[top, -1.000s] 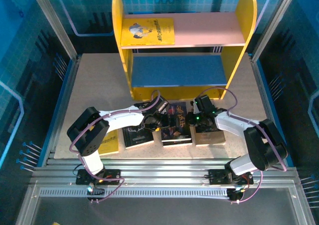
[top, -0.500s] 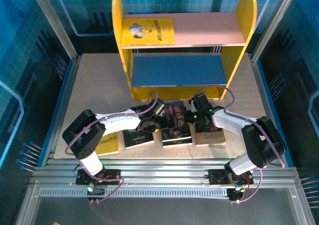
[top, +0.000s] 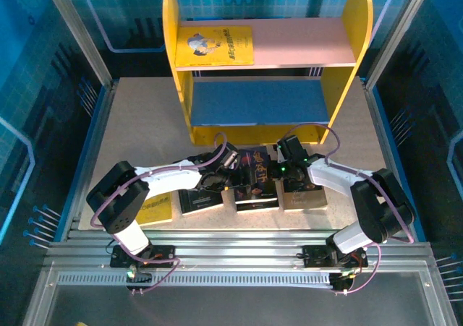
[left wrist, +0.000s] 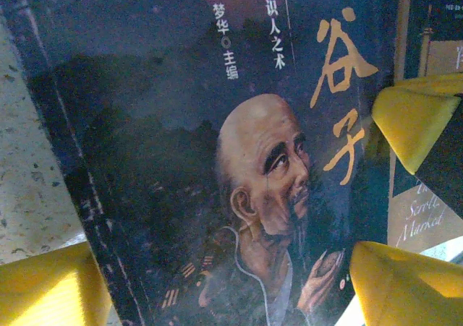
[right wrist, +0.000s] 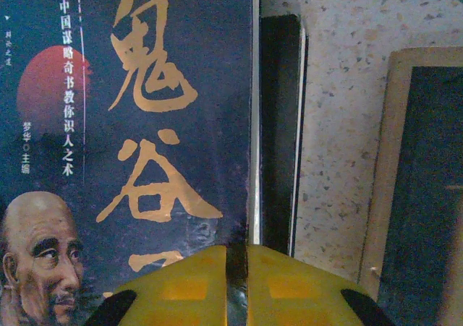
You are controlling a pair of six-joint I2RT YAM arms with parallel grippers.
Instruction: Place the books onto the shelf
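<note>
— Where is the dark portrait book [top: 257, 187] found?
— It is laid flat, cover up, on the surface [top: 137, 123], at 6 o'clock from the shelf [top: 269, 66]. Its long axis is run from 12 to 6 o'clock. A black book [top: 201, 197] is set at its 9 o'clock and a brown-black book [top: 304, 197] at its 3 o'clock.
— How are the grippers held?
— The left gripper [left wrist: 231, 297] is spread wide over the cover. The right gripper [right wrist: 236, 257] is drawn almost closed at the book's 3 o'clock edge. Whether the cover is pinched cannot be told. A yellow book [top: 215, 45] is laid on the pink upper board [top: 304, 43].
</note>
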